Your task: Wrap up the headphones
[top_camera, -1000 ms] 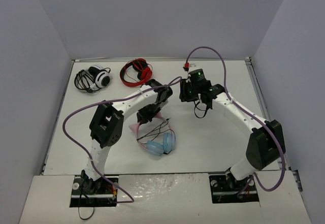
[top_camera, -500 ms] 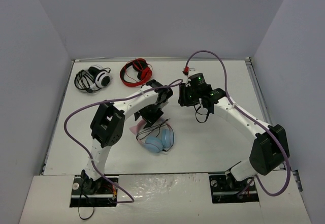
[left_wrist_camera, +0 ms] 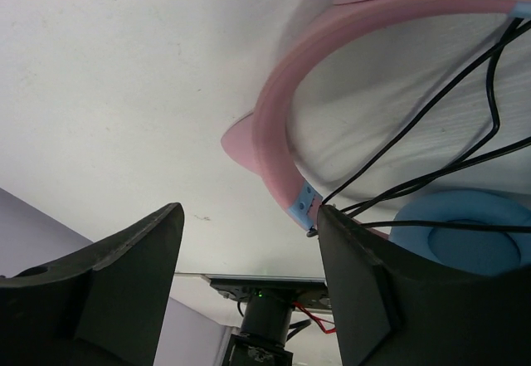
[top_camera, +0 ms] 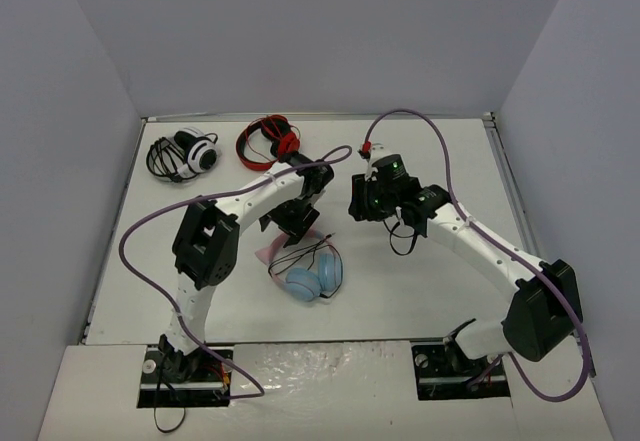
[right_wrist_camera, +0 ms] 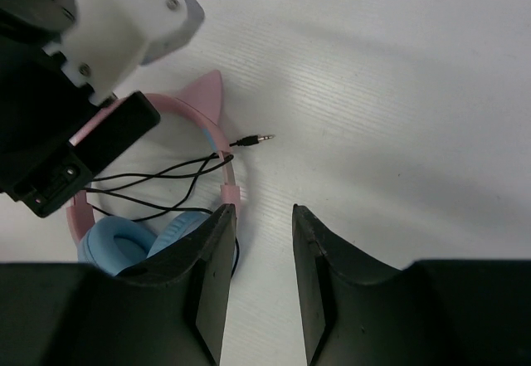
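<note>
Left gripper [left_wrist_camera: 249,217] hovers over the pink headband with its black fingers well apart and nothing between them; pink cat-eared headphones with light blue round ear cups [top_camera: 308,281] lie on the white table [top_camera: 420,291] just left of centre in the top view; thin black cable [left_wrist_camera: 398,136] loops loosely across the headband; right gripper [right_wrist_camera: 261,217], right of centre, shows a narrow, empty gap.

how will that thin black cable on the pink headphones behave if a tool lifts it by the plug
Probably floppy: the cable lies in loose, uneven loops across the headband, so it should sag and trail. Likely light, being so thin. It may snag where strands cross the headband, though the plug end lies free.
</note>
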Robot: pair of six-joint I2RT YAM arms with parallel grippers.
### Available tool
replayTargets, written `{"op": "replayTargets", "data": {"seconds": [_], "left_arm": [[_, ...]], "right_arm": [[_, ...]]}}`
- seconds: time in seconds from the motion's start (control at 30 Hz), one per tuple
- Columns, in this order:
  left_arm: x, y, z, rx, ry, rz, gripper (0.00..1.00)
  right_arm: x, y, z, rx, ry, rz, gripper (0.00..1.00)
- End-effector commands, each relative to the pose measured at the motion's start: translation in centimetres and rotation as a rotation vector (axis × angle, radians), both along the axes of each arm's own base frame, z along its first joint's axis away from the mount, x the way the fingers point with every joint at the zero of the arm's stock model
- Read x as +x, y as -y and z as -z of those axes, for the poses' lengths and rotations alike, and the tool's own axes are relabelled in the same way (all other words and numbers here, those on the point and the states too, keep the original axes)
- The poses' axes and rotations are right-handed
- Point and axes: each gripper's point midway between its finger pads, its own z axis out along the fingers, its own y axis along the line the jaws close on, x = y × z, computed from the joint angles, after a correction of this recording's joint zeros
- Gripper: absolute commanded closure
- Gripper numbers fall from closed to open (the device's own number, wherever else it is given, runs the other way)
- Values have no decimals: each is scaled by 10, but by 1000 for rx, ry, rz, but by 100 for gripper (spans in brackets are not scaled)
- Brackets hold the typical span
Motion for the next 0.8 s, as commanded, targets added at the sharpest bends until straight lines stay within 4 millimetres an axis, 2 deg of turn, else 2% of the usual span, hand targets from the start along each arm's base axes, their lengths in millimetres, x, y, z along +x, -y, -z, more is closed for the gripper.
{"op": "replayTargets", "data": {"seconds": [0.0, 0.13, 0.23, 0.4, 0.47, 0.57, 0.6, 0.67, 0.7, 0.77], "left_arm": [[16, 0, -50, -93, 154, -53, 38], [21, -5, -57, -115, 191, -90, 37], [27, -16, -62, -128, 253, -147, 36], [29, -32, -83, -201, 374, -208, 33], [26, -43, -84, -205, 398, -240, 32], [27, -54, -100, -277, 470, -285, 31], [25, -58, -104, -298, 495, -295, 30], [24, -65, -110, -311, 545, -310, 24], [23, -67, -111, -318, 561, -311, 19], [19, -73, -113, -339, 605, -321, 3]], "right_arm": [[-5, -8, -10, 34, 24, -14, 69], [-7, -7, -3, 24, 16, -15, 69], [-7, -5, -3, 22, 20, -2, 68], [-4, -3, -10, 45, 58, 30, 60], [0, -3, -14, 58, 71, 42, 57], [3, -2, -17, 79, 82, 67, 51], [4, 0, -17, 83, 85, 83, 44], [7, 1, -21, 99, 104, 107, 25], [8, 2, -23, 105, 108, 116, 3], [11, 5, -30, 125, 130, 150, 0]]}}
